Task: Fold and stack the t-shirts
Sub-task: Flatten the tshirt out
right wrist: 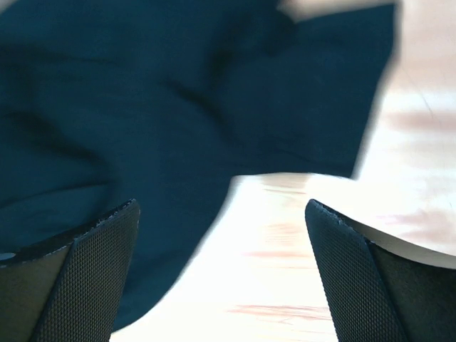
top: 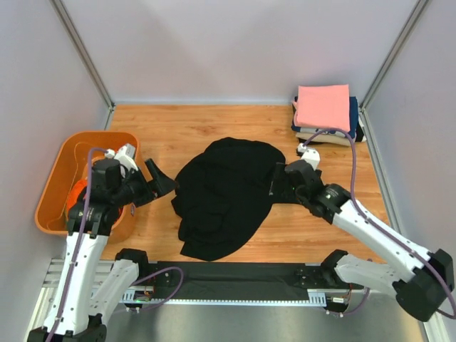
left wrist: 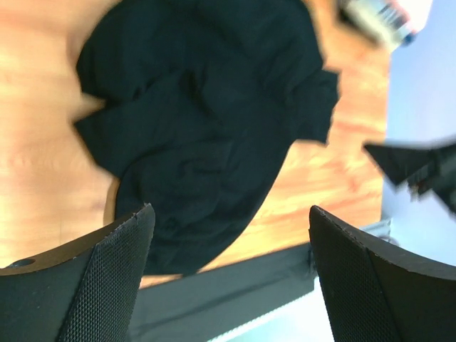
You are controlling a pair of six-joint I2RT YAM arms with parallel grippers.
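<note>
A black t-shirt [top: 224, 196] was found in the middle of the wooden tabletop [top: 164, 132], spread out but crumpled and not yet folded. At the far right corner several folded shirts were piled: a pink t-shirt [top: 323, 105] on top, a navy t-shirt [top: 354, 114] under it and a cream t-shirt [top: 320, 135] further down. The left claw [top: 162, 179] was held just beside the left edge of the black t-shirt, with its jaws wide apart and nothing gripped between them. In the left wrist view the dark cloth was seen beyond its fingers [left wrist: 107, 278]. The right claw [top: 275, 182] was placed at the right edge of the same shirt, near a sleeve. Its jaws were also apart and no cloth was caught between them. It was not touching the cloth. An orange plastic tub [top: 57, 178] was standing at the left edge of the tabletop, close to the left arm.
</note>
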